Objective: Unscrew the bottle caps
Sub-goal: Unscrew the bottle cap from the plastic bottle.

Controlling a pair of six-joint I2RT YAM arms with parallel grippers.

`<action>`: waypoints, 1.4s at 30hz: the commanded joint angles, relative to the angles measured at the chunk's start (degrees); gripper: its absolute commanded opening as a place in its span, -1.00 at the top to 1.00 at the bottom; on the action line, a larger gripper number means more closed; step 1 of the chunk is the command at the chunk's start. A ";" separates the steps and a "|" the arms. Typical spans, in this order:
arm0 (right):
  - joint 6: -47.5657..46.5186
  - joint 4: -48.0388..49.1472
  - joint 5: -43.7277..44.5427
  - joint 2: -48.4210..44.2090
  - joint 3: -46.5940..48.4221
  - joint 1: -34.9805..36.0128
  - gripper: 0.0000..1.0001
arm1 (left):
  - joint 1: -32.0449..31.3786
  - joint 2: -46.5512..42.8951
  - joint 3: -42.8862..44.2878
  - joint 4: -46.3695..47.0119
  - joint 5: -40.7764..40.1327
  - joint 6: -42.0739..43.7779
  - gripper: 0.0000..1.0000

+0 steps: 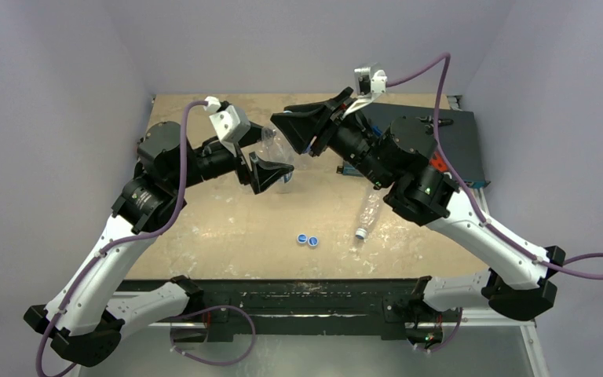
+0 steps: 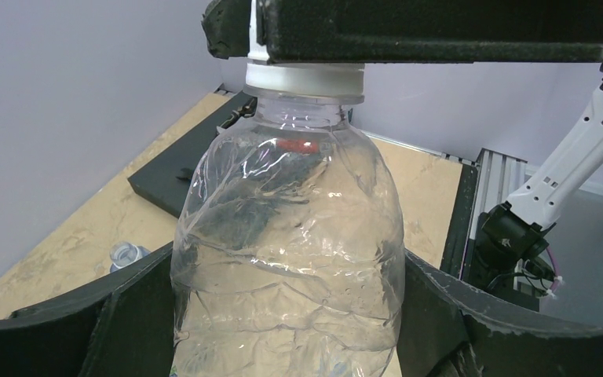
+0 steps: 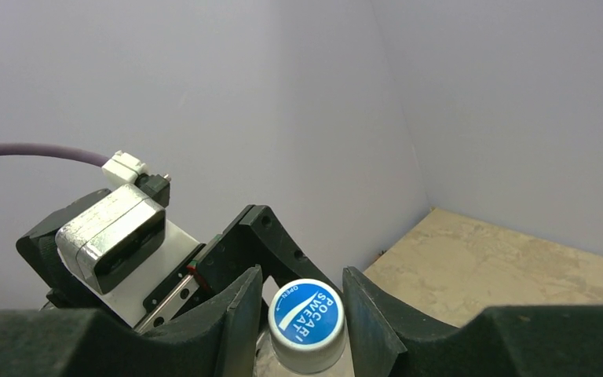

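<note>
bottle axis: crinkled clear plastic bottle (image 2: 290, 236) points cap-first at right gripper (image 1: 305, 135)
left gripper (image 1: 271, 174): clamped on bottle body
right gripper: open around round blue plastic cap (image 3: 306, 323)
nearby: two loose blue caps (image 1: 307, 239), second bottle (image 1: 367, 214) lying flat

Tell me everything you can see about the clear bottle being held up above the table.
The bottle is small, clear, thin plastic, unlabelled and heavily crinkled, with no liquid visible. Its cap is on: a blue top with white POCARI SWEAT lettering. It is raised off the table, its body clamped between the fingers of the left hand. The fingers of the right hand flank the cap closely. Whether they touch it I cannot tell.
</note>
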 commanded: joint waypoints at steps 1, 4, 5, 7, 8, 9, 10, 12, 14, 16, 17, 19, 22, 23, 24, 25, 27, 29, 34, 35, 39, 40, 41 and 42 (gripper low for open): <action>-0.19 2.44 0.08 0.57 2.51 0.10 0.09 | -0.33 -0.87 -0.17 2.12 -0.58 0.38 0.97; 0.11 2.79 -0.01 0.99 2.51 0.10 0.03 | -0.32 -0.88 -0.21 2.37 0.00 -0.02 0.97; 0.28 2.94 -0.09 1.08 2.51 0.10 0.01 | -0.30 -0.87 -0.22 2.46 0.11 -0.11 0.97; 0.51 3.32 -0.10 1.33 2.49 0.10 0.03 | -0.30 -0.96 -0.22 2.58 0.17 -0.26 0.97; 0.60 3.63 -0.10 1.42 2.44 0.10 0.06 | -0.30 -0.95 -0.22 2.59 0.17 -0.27 0.97; 0.67 3.95 -0.08 1.44 2.40 0.10 0.10 | -0.28 -1.00 -0.22 2.59 0.17 -0.27 0.97; 0.69 4.29 -0.08 1.45 2.37 0.10 0.15 | -0.32 -1.06 -0.28 2.55 0.19 -0.23 0.97; 0.70 4.92 -0.22 1.38 2.34 0.10 0.26 | -0.32 -1.30 -0.52 2.59 0.18 -0.25 0.97; 0.70 5.29 -0.51 1.32 2.26 0.10 0.35 | -0.30 -1.50 -0.76 2.58 0.17 -0.09 0.97; 0.57 5.54 -0.98 1.23 2.25 0.10 0.35 | -0.31 -1.61 -1.04 2.50 0.10 0.00 0.97; 0.53 5.68 -1.32 1.12 2.21 0.10 0.31 | -0.32 -1.69 -1.16 2.49 0.07 -0.03 0.97; 0.52 6.18 -1.84 0.93 2.01 0.05 0.20 | -0.29 -1.79 -1.33 2.65 0.15 -0.05 0.97; 0.52 6.41 -2.08 0.84 1.92 0.10 0.18 | -0.32 -1.88 -1.39 2.84 0.16 -0.16 0.98; 0.57 6.48 -2.18 0.83 1.78 0.09 0.16 | -0.28 -1.87 -1.44 2.84 0.17 -0.20 0.97; 0.58 6.70 -2.23 0.76 1.62 0.10 0.13 | -0.29 -1.88 -1.45 2.81 0.17 -0.23 0.97; 0.60 6.98 -2.37 0.74 1.49 0.10 0.08 | -0.30 -1.96 -1.45 2.83 0.16 -0.29 0.98; 0.70 7.08 -2.39 0.87 1.54 0.10 0.05 | -0.32 -1.97 -1.45 2.73 0.12 -0.29 0.97; 0.70 7.11 -2.26 1.05 1.69 0.10 0.03 | -0.30 -2.05 -1.45 2.72 0.12 -0.28 0.98; 0.75 6.50 -2.31 1.53 2.12 0.10 0.13 | -0.28 -2.23 -1.45 2.59 0.03 -0.27 0.98; 0.70 6.29 -2.22 1.66 2.16 0.10 0.18 | -0.30 -2.23 -1.45 2.63 0.08 -0.27 0.98; 0.73 5.59 -2.15 2.00 2.24 0.10 0.15 | -0.32 -2.23 -1.45 2.83 0.07 -0.41 0.98; 0.75 5.16 -2.13 2.24 2.47 0.10 0.06 | -0.28 -2.23 -1.45 2.83 0.06 -0.44 0.98; 0.70 4.77 -2.08 2.46 2.58 0.10 -0.02 | -0.27 -2.23 -1.41 2.90 0.08 -0.48 0.98; 0.71 4.63 -1.85 2.57 2.54 0.10 -0.05 | -0.25 -2.23 -1.52 2.94 0.10 -0.54 0.98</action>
